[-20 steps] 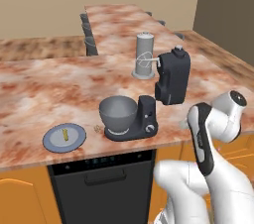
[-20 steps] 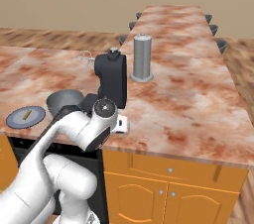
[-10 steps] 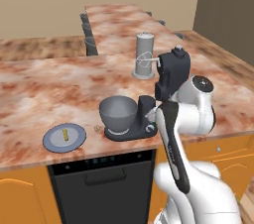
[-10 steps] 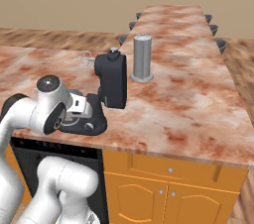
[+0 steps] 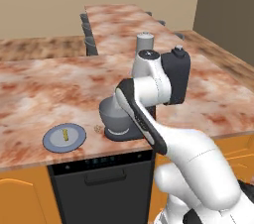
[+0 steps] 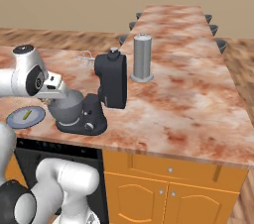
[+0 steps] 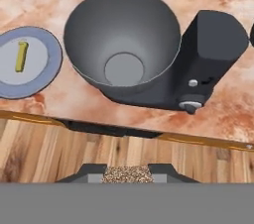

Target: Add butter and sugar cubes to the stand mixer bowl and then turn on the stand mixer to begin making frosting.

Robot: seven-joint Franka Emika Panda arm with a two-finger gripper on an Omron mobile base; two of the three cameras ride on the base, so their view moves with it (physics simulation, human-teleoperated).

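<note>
The grey stand mixer bowl (image 7: 99, 25) sits empty on the dark stand mixer (image 5: 176, 77), whose head is tilted back. My gripper (image 7: 127, 169) hangs above the bowl's front rim and looks down into it. It is shut on a speckled tan lump that looks like the sugar cubes (image 7: 124, 174). From the right base the gripper (image 6: 47, 98) shows over the bowl's left rim. The butter (image 7: 21, 55) is a small yellow stick lying on the blue-grey plate (image 7: 39, 74) to the bowl's left. The mixer's round knob (image 7: 191, 104) faces the counter's front.
A tall grey cylinder (image 6: 142, 57) stands behind the mixer (image 6: 111, 82). A tiny pale speck (image 5: 97, 129) lies on the counter between the plate (image 5: 54, 143) and the bowl (image 5: 110, 114). The counter's front edge runs just in front of the mixer base, above a dark dishwasher (image 5: 99, 188).
The arm has swung up from low at the base's side and across the counter's front edge, and the hand is now over the bowl. Bowl, plate and mixer have not moved.
</note>
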